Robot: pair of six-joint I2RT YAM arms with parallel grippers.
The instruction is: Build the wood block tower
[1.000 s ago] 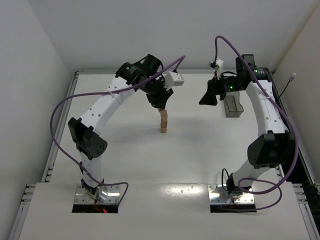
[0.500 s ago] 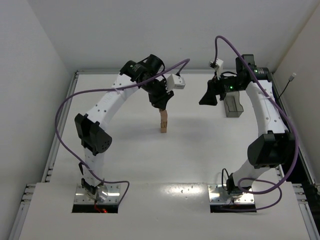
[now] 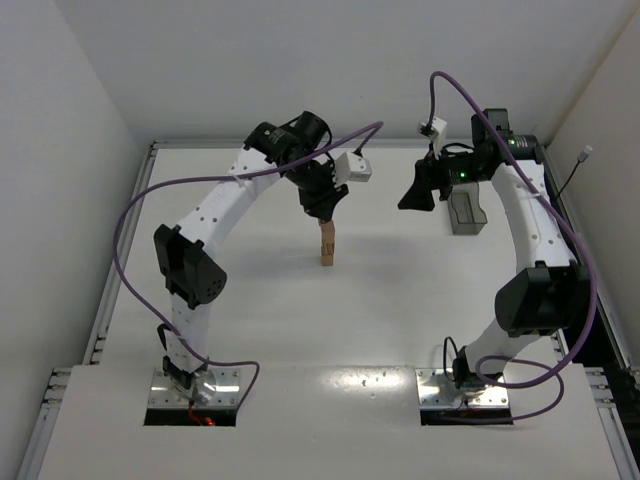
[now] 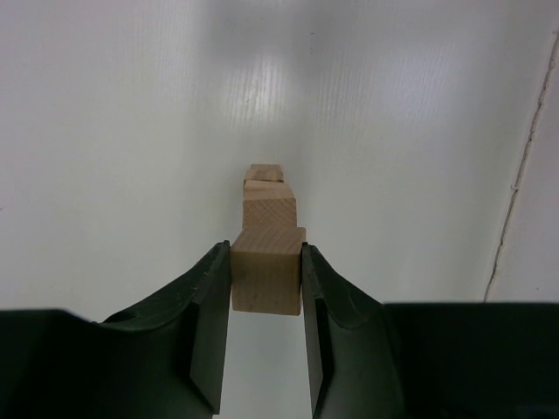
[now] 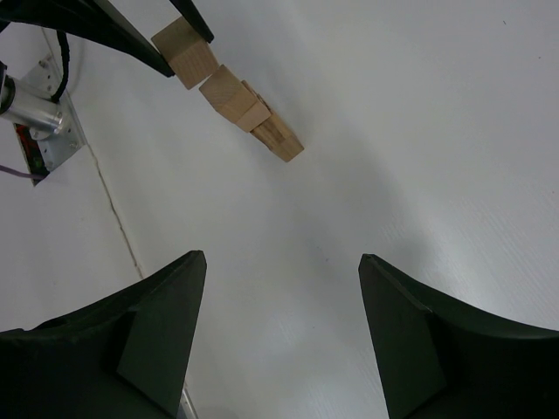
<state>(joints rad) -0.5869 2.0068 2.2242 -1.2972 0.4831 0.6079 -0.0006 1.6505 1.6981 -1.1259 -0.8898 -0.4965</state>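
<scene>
The tower (image 3: 327, 247) is a narrow, slightly uneven column of light wood blocks (image 5: 255, 116) in the middle of the table. My left gripper (image 3: 322, 212) hangs right over it, shut on another wood block (image 4: 267, 271). That block sits at the tower's top, and I cannot tell whether it touches the block (image 4: 270, 209) below. In the right wrist view, the held block (image 5: 183, 51) shows between the left fingers (image 5: 131, 39). My right gripper (image 3: 415, 192) hovers open and empty (image 5: 281, 259) to the tower's right, well apart from it.
A dark grey translucent box (image 3: 466, 212) stands at the back right, next to the right arm. Purple cables loop off both arms. A metal bracket (image 5: 39, 96) and the table's rail run along the edge. White walls close in the table on three sides.
The left arm's elbow has swung a little to the right, while its gripper has stayed over the tower with the block. The right arm has not moved.
</scene>
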